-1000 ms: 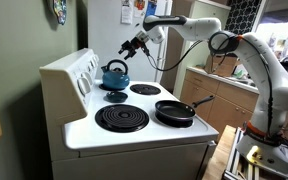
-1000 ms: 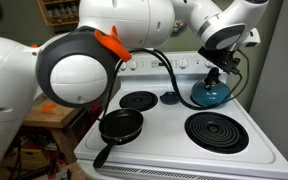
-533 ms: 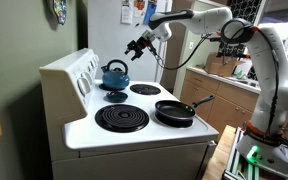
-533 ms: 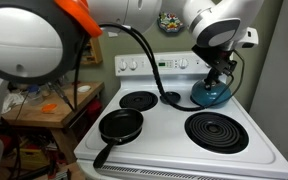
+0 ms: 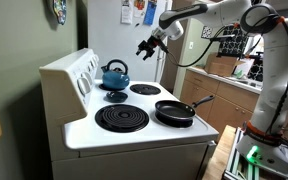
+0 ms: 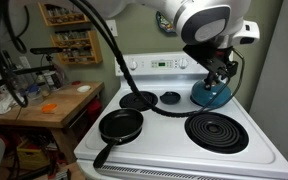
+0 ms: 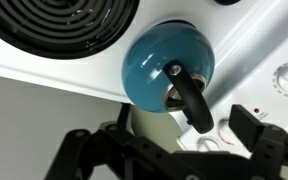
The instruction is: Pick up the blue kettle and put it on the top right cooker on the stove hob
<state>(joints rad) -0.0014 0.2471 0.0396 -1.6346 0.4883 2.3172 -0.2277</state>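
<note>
The blue kettle (image 5: pixel 114 73) stands upright at the rear right of the white stove hob (image 5: pixel 84 128), next to the knobbed back panel. It also shows in the other exterior view (image 6: pixel 212 94) and in the wrist view (image 7: pixel 162 62). A small black burner, the top right cooker (image 5: pixel 115 96), shows at its base; the kettle covers it elsewhere. My gripper (image 5: pixel 146 47) hangs in the air above and apart from the kettle, and shows close above it in an exterior view (image 6: pixel 221 70). In the wrist view the gripper (image 7: pixel 169 150) is open and empty.
A black frying pan (image 5: pixel 174 111) sits on the front left burner, also in the other exterior view (image 6: pixel 120 125), handle pointing outward. A large coil burner (image 6: pixel 216 130) lies in front of the kettle. A medium burner (image 6: pixel 137 99) and a small dark disc (image 6: pixel 169 98) lie at the rear.
My gripper has moved sideways through the air, at about the same height. The kettle and the pan have stayed in place.
</note>
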